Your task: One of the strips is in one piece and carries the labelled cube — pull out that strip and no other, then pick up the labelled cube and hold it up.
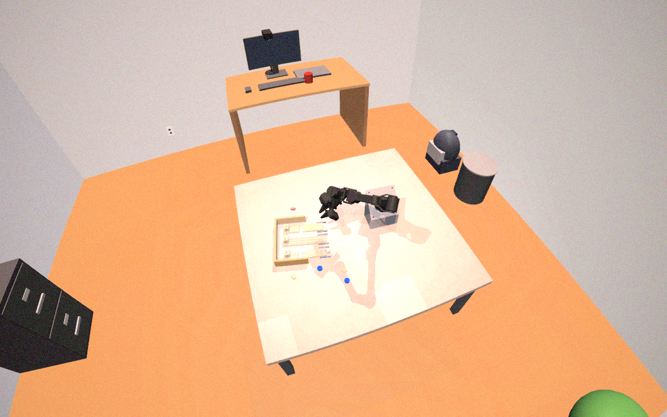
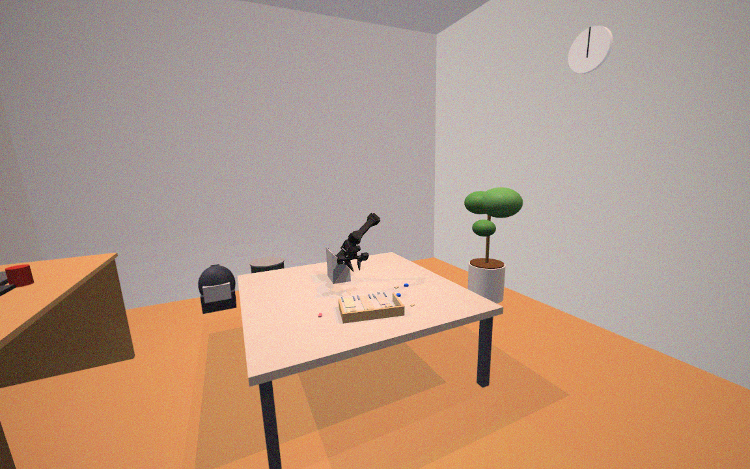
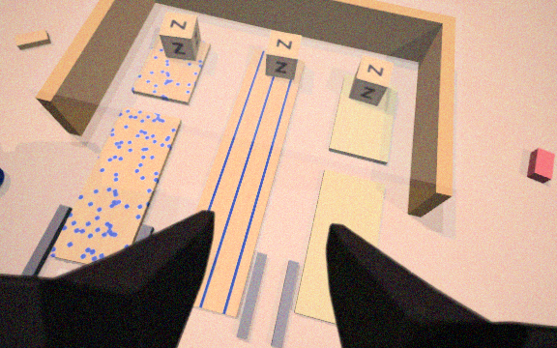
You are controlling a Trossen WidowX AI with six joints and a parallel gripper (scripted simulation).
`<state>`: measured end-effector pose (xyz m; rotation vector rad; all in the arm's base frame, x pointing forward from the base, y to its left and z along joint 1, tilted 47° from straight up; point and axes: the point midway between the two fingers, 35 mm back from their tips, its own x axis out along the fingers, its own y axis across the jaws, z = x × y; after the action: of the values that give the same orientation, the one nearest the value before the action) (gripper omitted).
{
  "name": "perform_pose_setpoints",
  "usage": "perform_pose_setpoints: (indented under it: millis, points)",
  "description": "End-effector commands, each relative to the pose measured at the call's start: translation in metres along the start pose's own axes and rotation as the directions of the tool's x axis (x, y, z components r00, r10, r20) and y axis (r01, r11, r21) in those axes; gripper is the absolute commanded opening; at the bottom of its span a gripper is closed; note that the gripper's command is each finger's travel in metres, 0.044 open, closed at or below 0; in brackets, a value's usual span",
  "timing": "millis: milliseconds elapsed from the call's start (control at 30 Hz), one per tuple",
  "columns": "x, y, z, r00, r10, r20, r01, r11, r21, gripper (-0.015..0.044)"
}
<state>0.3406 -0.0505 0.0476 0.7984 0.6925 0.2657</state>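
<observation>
Wrist view. Three strips lie side by side running into an open-fronted wooden frame [image 3: 430,97], each with a Z-marked cube at its far end. The dotted strip [image 3: 119,184] at left and the plain yellow strip [image 3: 343,237] at right are each cut in two; only the blue-lined strip [image 3: 247,179] at centre runs unbroken, so I judge its cube [image 3: 282,55], at top centre, the target. My gripper [image 3: 271,229] hangs above that strip's near end, lower centre, jaws part-way closed, gripping nothing, touching nothing I can see.
</observation>
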Motion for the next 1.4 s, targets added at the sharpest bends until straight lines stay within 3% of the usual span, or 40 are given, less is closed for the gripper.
perform_pose_setpoints:
  millis: [0,133,467,1367]
  points:
    - [0.025,-0.001,0.001,0.990,-0.019,-0.142,0.023,0.999,0.024,0.0085]
    - [0.050,0.003,-0.006,0.947,-0.025,-0.321,0.046,0.997,0.057,0.0000]
    - [0.087,0.035,-0.035,0.718,-0.009,-0.696,0.108,0.989,0.099,0.0000]
    - [0.104,0.038,-0.050,0.712,-0.009,-0.702,0.110,0.989,0.099,0.0000]
